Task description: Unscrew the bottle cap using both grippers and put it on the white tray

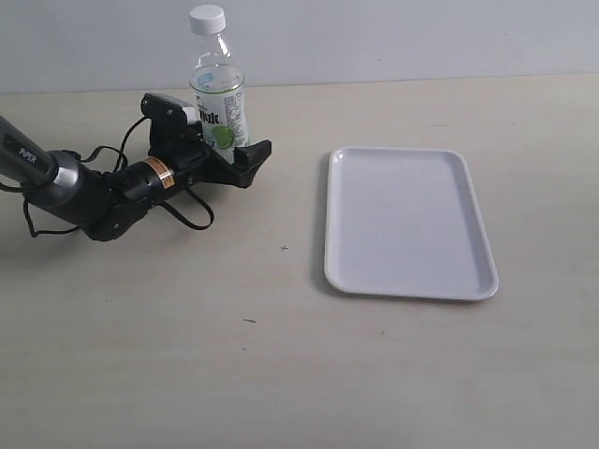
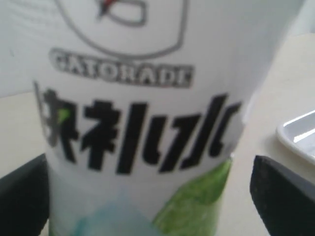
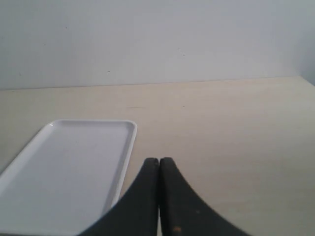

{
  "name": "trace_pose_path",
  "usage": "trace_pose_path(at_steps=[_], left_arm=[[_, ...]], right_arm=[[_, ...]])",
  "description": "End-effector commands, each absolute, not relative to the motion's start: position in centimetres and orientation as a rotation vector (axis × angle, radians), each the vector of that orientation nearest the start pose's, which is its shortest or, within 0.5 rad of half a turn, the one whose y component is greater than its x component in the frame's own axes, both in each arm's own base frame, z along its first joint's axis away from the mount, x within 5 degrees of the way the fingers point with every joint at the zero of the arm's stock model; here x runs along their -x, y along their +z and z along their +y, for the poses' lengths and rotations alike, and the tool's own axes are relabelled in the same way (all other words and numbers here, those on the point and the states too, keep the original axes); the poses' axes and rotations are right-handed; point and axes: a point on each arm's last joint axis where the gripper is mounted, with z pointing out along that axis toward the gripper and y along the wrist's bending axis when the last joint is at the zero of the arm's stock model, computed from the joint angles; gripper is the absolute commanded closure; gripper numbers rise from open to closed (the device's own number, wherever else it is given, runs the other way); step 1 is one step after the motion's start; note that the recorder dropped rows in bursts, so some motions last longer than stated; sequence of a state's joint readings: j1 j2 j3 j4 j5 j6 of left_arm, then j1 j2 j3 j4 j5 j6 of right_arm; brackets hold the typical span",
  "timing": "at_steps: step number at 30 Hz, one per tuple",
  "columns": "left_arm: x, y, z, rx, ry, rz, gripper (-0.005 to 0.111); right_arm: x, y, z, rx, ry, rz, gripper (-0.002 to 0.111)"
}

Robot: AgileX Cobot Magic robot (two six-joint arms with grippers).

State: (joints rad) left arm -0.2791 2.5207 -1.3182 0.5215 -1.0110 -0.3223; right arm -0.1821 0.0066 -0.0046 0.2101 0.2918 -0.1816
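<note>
Upright, the small clear plastic bottle with a lime label (image 1: pixel 218 98) stands near the beige table's (image 1: pixel 187 355) back edge, its long axis vertical and the white ribbed screw cap (image 1: pixel 207 19) on top. The slim black left gripper (image 1: pixel 223 140) straddles its lower body, jaws spread. The black right gripper (image 3: pixel 158 196), outside the exterior view, is pressed closed, empty. The flat white rectangular tray (image 1: pixel 409 222) lies well apart.
</note>
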Motion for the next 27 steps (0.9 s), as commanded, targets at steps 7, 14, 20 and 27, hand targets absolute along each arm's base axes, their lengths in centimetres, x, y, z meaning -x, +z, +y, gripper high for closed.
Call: trace_pose_path(at_steps=[7,14,20,27], left_arm=[[-43.64,2.28,-16.46,-0.538,-0.582,1.705,0.004],[-43.69,2.29,-16.41,-0.533,-0.575,1.704,0.040],[-43.72,2.29,-16.31,-0.550,-0.557,1.696,0.094],[-43.34,2.17,-16.71,-0.654,-0.557,1.674,0.107]], right_arm=[[-5.47,18.79,-0.49,-0.142,-0.067,1.757,0.108],[-5.47,18.79,-0.49,-0.142,-0.067,1.757,0.108],[-5.47,18.79,-0.49,-0.142,-0.067,1.757,0.108],[-5.47,18.79,-0.49,-0.142,-0.067,1.757,0.108]])
